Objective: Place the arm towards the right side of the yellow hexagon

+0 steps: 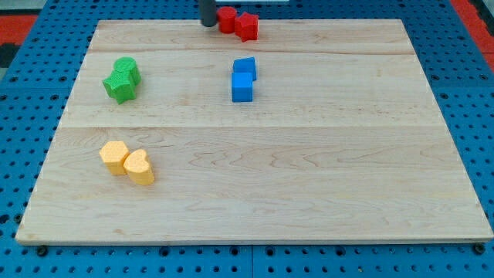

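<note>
My tip point(208, 23), the end effector's bare rod end with nothing to open and nothing held, sits at the far edge of the tabletop point(324, 185), just left of two touching red blocks point(238, 22). Nearer and slightly right lie two touching blue blocks point(243, 79), with two green blocks point(122, 79) far left. The yellow hexagon point(114, 157) lies near left, well apart from my tip, touching a yellow heart point(140, 166) on its right.

This looks like a lab test rig. A pale wooden bench point(309, 193) of glued planks lies on a blue pegboard point(23, 93) drilled with even rows of holes, which shows on every side of the bench. Small coloured blocks point(242, 79) sit on the bench.
</note>
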You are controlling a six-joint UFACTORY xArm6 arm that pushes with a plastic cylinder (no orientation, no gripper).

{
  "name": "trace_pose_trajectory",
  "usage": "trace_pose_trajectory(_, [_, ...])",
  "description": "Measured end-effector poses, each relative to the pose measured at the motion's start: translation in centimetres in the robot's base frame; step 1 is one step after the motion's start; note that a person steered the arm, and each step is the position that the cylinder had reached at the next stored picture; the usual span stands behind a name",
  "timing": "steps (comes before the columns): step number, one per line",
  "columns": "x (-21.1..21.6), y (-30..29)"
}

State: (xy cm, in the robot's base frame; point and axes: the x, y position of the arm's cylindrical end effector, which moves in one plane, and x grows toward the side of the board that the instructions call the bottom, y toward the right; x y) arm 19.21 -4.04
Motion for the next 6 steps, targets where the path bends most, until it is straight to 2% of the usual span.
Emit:
trace_pose_trajectory(1, [0.0, 5.0])
trace_pose_trajectory(3, [5.3, 9.2])
trace_pose_trajectory(4, [4.7, 16.5])
trace_pose_trajectory(6, [4.6, 19.7])
